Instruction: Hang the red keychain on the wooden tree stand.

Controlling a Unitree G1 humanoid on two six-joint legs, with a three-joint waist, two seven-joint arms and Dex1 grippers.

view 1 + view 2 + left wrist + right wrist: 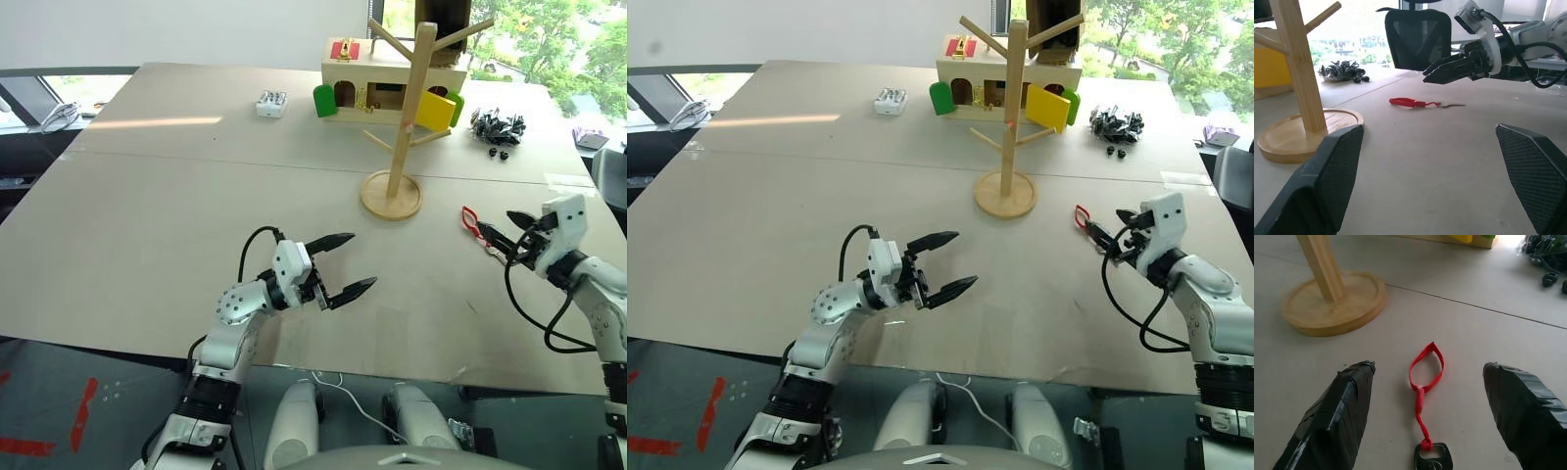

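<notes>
The red keychain point(1420, 396) lies flat on the table, its loop toward the wooden tree stand point(409, 108) and its silver key point(1433, 458) toward my right gripper point(493, 242). That gripper is open, just above the table, with the keychain lying between its two fingers and nothing held. The left wrist view shows the keychain point(1406, 102) on the table below the right gripper's tips. The stand rises on its round base point(1334, 303) a little beyond and left of the keychain. My left gripper point(362, 259) hovers open and empty near the table's front, pointing right.
A pale wooden box with coloured doors point(392, 83) stands behind the stand. A pile of small black clips point(497, 125) lies at the back right, and a small white object point(271, 102) at the back left. A dark office chair point(1418, 39) stands past the table's right side.
</notes>
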